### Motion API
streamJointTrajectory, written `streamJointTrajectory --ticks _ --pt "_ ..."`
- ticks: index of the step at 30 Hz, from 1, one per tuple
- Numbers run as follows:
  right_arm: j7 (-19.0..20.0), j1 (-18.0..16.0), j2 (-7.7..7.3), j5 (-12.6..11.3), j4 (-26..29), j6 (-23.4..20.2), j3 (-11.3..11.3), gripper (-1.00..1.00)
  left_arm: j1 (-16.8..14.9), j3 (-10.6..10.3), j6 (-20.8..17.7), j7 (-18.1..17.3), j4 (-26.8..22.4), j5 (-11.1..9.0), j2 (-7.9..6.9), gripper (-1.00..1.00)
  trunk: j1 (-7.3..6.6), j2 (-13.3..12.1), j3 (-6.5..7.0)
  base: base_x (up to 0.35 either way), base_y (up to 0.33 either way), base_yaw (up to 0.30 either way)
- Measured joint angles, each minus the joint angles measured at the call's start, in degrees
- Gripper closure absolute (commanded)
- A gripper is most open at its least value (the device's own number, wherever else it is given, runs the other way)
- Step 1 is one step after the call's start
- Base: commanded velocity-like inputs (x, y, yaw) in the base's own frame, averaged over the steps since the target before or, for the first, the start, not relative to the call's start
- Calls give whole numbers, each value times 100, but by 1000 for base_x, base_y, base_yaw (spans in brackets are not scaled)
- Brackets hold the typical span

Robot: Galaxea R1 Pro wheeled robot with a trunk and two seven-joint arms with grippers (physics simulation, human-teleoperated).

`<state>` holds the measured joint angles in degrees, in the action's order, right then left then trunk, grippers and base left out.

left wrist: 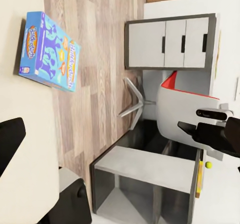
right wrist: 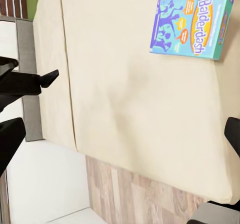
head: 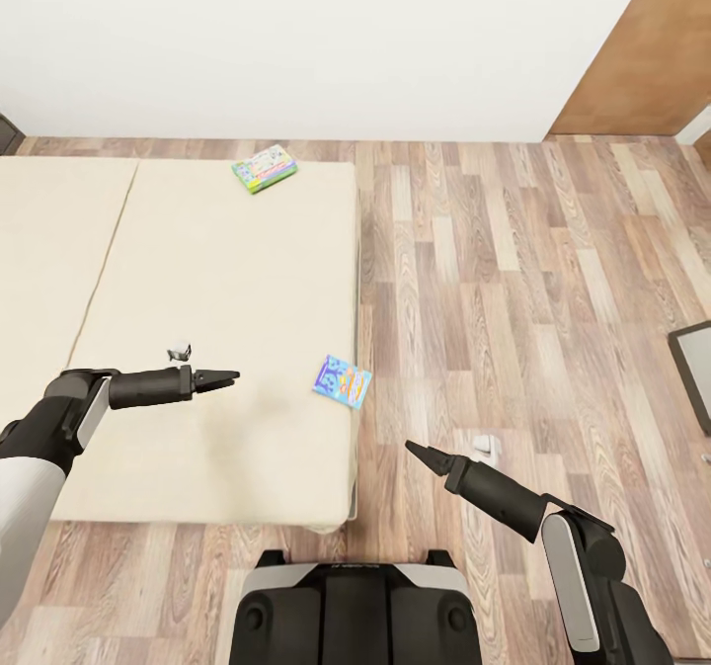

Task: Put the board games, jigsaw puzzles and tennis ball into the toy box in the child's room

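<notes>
Left arm stretched low over the bed, forearm roughly level; left gripper tips are wide apart and hold nothing. Right arm reaches forward over the wood floor just off the bed's side edge; right gripper also looks open and empty, pointing back toward the bed.

Blue-purple board game lies flat at the bed's side edge, one corner overhanging, between the two grippers: just past the left gripper's tips, and ahead of the right gripper. Its long axis runs skewed to the mattress edge.

Green-edged board game lies flat at the bed's far edge near the wall, well beyond both grippers, long axis slightly tilted off that edge.
</notes>
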<state>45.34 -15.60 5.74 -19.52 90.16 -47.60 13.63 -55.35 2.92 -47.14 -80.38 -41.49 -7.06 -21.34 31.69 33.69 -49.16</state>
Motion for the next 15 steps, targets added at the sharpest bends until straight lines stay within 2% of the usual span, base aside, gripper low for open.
streamJointTrajectory --ticks 15 --pt "15 0 -8 0 0 -18 13 -100 0 7 1 2 0 2 -7 -100 0 0 142 0 0 0"
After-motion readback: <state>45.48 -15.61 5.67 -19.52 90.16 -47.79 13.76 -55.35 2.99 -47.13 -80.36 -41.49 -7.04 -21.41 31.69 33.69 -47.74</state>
